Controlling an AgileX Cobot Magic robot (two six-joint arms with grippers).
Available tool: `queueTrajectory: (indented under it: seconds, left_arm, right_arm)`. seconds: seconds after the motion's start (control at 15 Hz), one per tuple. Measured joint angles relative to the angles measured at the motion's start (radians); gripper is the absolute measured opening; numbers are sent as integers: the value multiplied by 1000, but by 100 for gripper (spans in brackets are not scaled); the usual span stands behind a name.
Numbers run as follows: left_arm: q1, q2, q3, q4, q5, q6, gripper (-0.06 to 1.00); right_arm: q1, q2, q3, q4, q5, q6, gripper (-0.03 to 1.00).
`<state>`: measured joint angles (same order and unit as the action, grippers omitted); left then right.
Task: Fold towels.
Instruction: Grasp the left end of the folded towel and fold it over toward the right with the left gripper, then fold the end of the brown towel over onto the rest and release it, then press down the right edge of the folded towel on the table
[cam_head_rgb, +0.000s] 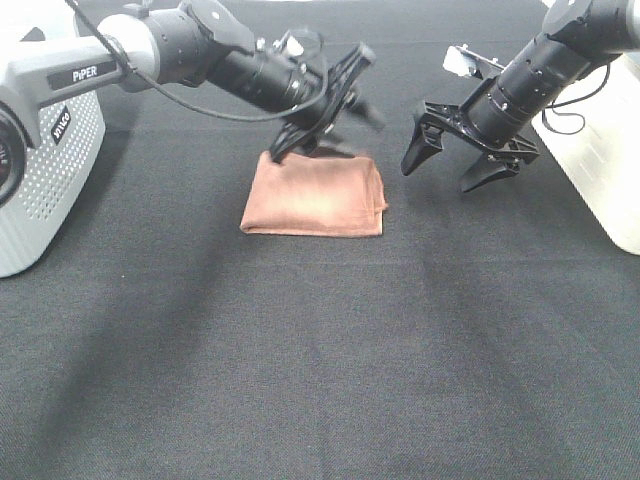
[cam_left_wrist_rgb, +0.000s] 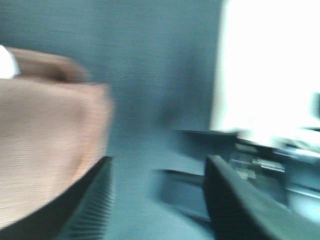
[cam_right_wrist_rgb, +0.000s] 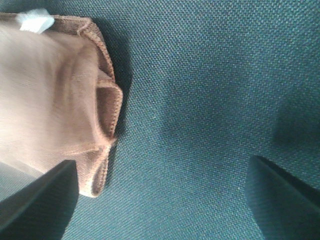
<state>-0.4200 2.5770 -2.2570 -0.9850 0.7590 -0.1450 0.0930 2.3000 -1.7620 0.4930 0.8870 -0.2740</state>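
Observation:
A brown towel (cam_head_rgb: 315, 195) lies folded into a small rectangle on the black cloth. My left gripper (cam_head_rgb: 335, 110) hovers open just above the towel's far edge and holds nothing. In the blurred left wrist view its fingers (cam_left_wrist_rgb: 92, 200) stand apart next to the towel (cam_left_wrist_rgb: 45, 145). My right gripper (cam_head_rgb: 455, 165) is open and empty, a little to the right of the towel. The right wrist view shows the towel's layered edge (cam_right_wrist_rgb: 55, 100) with a white label (cam_right_wrist_rgb: 34, 21), and the fingertips (cam_right_wrist_rgb: 40, 200) spread wide over bare cloth.
A black cloth (cam_head_rgb: 330, 340) covers the table. A white perforated basket stands at the far left. A white box (cam_head_rgb: 600, 150) stands at the right edge, close behind the right arm.

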Motion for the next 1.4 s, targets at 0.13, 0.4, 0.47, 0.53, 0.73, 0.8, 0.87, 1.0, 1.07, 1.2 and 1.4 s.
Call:
queueTrajectory:
  seconds: [0.13, 0.4, 0.47, 0.53, 0.73, 0.8, 0.87, 1.0, 1.07, 1.2, 1.4]
  left_arm:
    - [6, 0, -4, -55, -2, 92, 54]
    - [124, -17, -29, -48, 5, 232, 55]
    - [152, -27, -29, -48, 5, 252, 55]
    - [178, -33, -33, -48, 6, 267, 55]
    - [211, -35, -36, -51, 33, 274, 55]
    - [211, -35, -36, -51, 35, 276, 55]
    - [211, -35, -36, -51, 40, 278, 55]
    - [210, -35, -36, -51, 56, 288, 55]
    - [210, -35, -36, -51, 62, 291, 55]
    - [210, -35, -36, -50, 84, 292, 55]
    - [210, -35, -36, -50, 92, 292, 55]
  right_arm:
    - [0, 0, 0, 41, 4, -8, 85]
    - [14, -2, 0, 372, 65, -202, 85]
    - [27, 2, -1, 458, 69, -250, 85]
    - [43, 11, -4, 547, 70, -296, 84]
    - [81, 79, -5, 687, 69, -394, 83]
    - [83, 110, -6, 698, 69, -401, 83]
    - [82, 150, -7, 705, 69, -406, 82]
    - [72, 179, -8, 696, 38, -411, 82]
    - [65, 181, -8, 681, 32, -411, 82]
    - [36, 181, -9, 659, 26, -394, 82]
    - [12, 181, -9, 622, 45, -358, 82]
